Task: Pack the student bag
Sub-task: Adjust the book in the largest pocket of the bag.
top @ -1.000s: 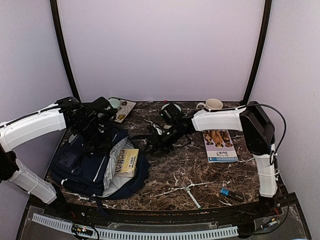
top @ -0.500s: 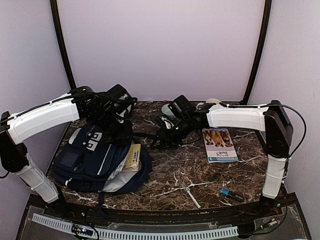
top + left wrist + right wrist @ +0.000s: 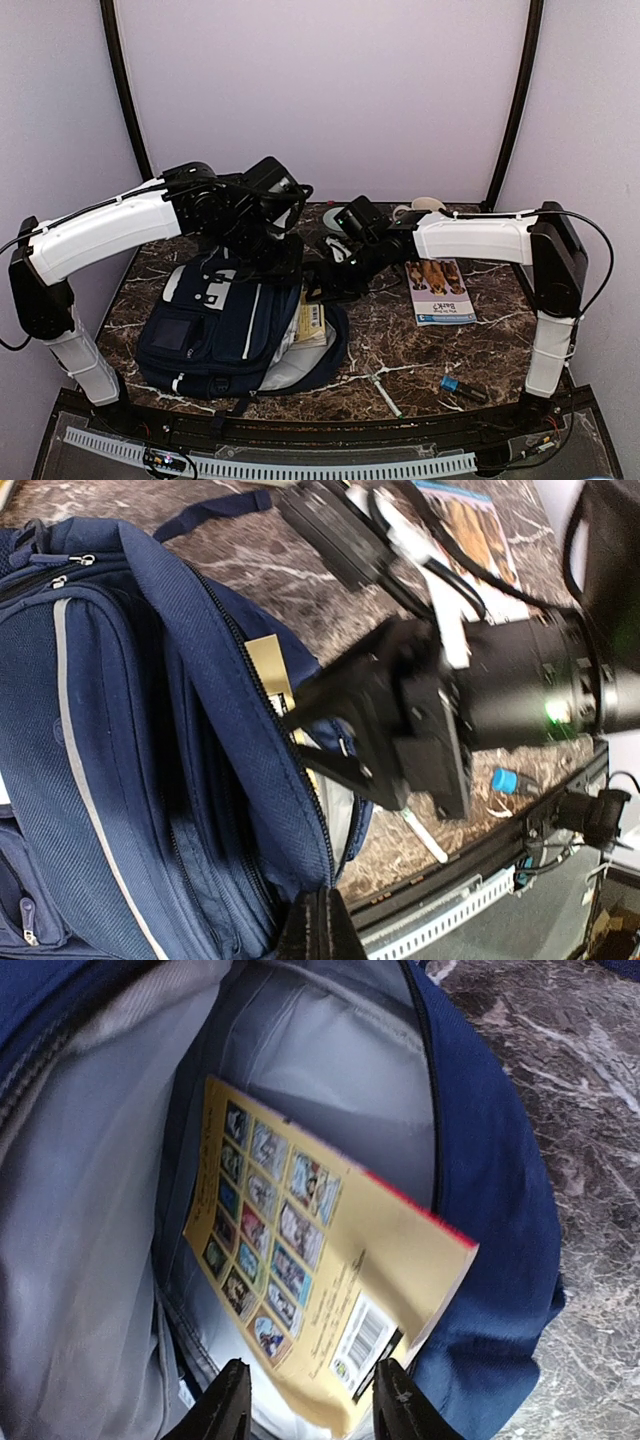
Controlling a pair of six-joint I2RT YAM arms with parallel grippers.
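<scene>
The student bag (image 3: 215,325), navy with thin white stripes, lies at the left of the table with its mouth facing right. A yellow book (image 3: 312,322) sticks out of the mouth. My left gripper (image 3: 266,264) is over the bag's far edge. In the left wrist view it (image 3: 320,920) is shut on the bag's zip edge (image 3: 255,750) and holds that flap up. My right gripper (image 3: 318,288) is at the bag's mouth. In the right wrist view it (image 3: 312,1410) is open, just short of the book (image 3: 310,1270), which lies on the grey lining (image 3: 330,1070).
A booklet with dog pictures (image 3: 440,288) lies in front of the right forearm. A mug (image 3: 428,207) stands at the back. A white pen (image 3: 382,390) and a blue-capped marker (image 3: 463,388) lie near the front edge.
The left arm has swung to the right and pulled the bag with it, towards the table's middle. The right gripper has stayed at the bag's mouth, which is still open.
</scene>
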